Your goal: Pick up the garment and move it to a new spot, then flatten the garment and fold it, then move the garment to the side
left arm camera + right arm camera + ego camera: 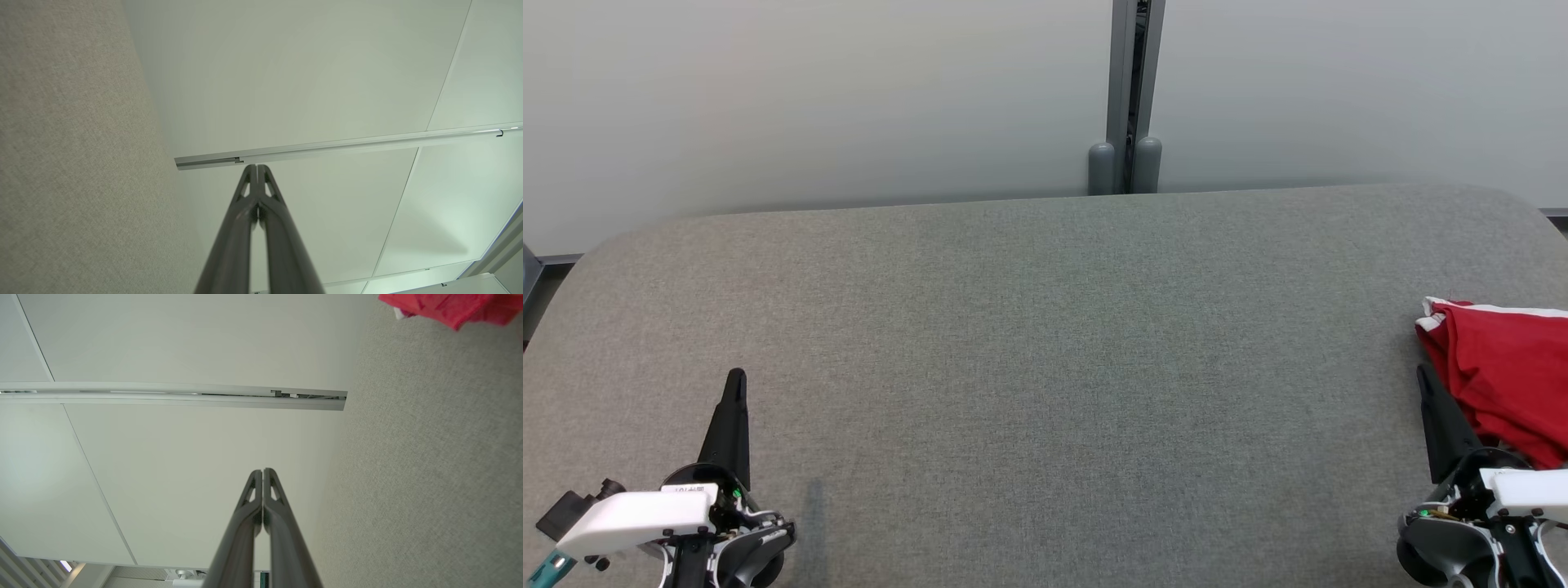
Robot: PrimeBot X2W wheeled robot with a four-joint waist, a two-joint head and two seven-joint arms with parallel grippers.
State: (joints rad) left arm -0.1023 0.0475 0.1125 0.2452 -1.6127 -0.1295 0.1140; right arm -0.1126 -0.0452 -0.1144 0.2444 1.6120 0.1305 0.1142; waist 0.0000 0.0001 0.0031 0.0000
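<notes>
Head view: finding the red garment (1503, 376) bunched in loose folds at the right edge of the frame and partly cut off by it, lying on the grey bench (1045, 343), with white trim showing along its upper edge. Spotting the right tool (1425, 380) at the lower right, pointing up the frame right against the garment's left margin; touching or just beside, cannot tell. Spotting the left tool (737, 384) at the lower left, over bare bench and well apart from the garment.

Left wrist view: seeing the left tool (256, 167) rising from the bottom centre with fingertips pressed together and gripping nothing, pointing toward pale wall panels, with the bench (61, 163) running down the left side of the frame.

Right wrist view: seeing the right tool (263, 471) likewise pinched closed and holding nothing, with the bench (429, 477) taking up the right side and a corner of the garment (449, 306) peeking in at the upper right.

Judging the garment to be light, soft and limp: likely sagging and draping when lifted, not fragile, but thin enough to be slipping out of a shallow pinch. Favouring a hold on the thick fold at its left margin or on the trimmed edge, after parting the fingers and biting deep into the cloth.
</notes>
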